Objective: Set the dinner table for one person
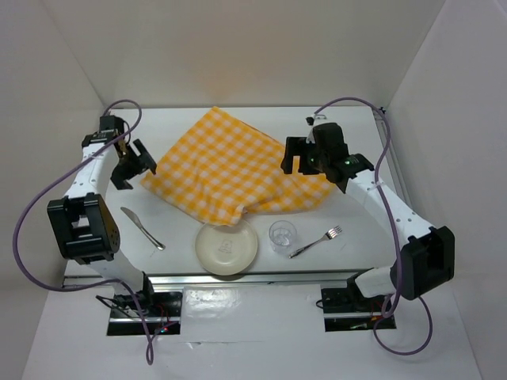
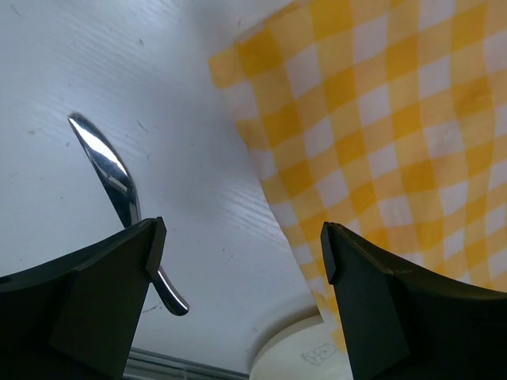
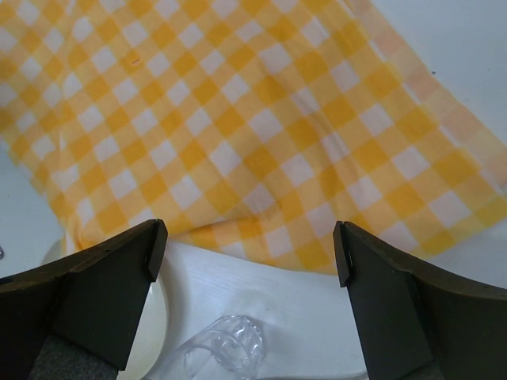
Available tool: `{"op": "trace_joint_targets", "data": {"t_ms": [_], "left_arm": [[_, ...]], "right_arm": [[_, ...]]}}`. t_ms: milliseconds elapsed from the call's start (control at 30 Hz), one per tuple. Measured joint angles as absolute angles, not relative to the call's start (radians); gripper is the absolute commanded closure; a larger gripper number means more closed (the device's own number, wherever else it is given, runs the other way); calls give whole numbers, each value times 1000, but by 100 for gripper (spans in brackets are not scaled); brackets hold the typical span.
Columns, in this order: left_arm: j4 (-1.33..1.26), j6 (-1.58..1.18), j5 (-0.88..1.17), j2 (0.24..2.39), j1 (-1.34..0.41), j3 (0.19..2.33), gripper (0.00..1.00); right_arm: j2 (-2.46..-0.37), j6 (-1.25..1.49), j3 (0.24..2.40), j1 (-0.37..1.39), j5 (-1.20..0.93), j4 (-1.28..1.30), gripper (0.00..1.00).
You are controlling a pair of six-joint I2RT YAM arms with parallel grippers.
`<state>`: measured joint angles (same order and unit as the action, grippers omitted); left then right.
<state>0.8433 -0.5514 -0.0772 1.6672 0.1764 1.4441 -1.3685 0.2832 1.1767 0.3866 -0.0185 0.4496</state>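
Top external: flat white dinner table [image 1: 181, 231], metal rail [image 1: 301, 277] along near edge, left tool [image 1: 135, 172] and right tool [image 1: 295, 165] both released.

Checked cloth [image 1: 238, 170], yellow and white, lies askew, one corner toward the far side. Rumpled along its near right edge, flatter on the left. Its near corner reaches the far rim of the plate [image 1: 227, 247]; touching or just over it, can't tell.

Plate: round, cream, faint printed mark in the centre, nothing on it.

Clear glass [image 1: 283, 235]: upright, just right of the plate, apart from it, close to the cloth's near edge.

Fork [image 1: 315, 241]: right of the glass, lying diagonal, tines far-right, handle end near the glass.

Knife [image 1: 141, 227]: left of the plate, well apart, diagonal, blade far-left. Clear of the cloth.
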Motion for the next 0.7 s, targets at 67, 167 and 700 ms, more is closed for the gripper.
{"op": "trace_joint_targets", "data": {"t_ms": [67,167,700], "left_arm": [[833,-560,-17,1678,210,1403,0],[811,-582,59,1742,231,1387,0],[662,-661,204,1979,236,1391,20]], "right_arm": [[-1369,286,1179,389,-34,450,0],[-1372,287,1179,389,-48,459,0],[-1368,374,1090,389,-166,502,0]]}}
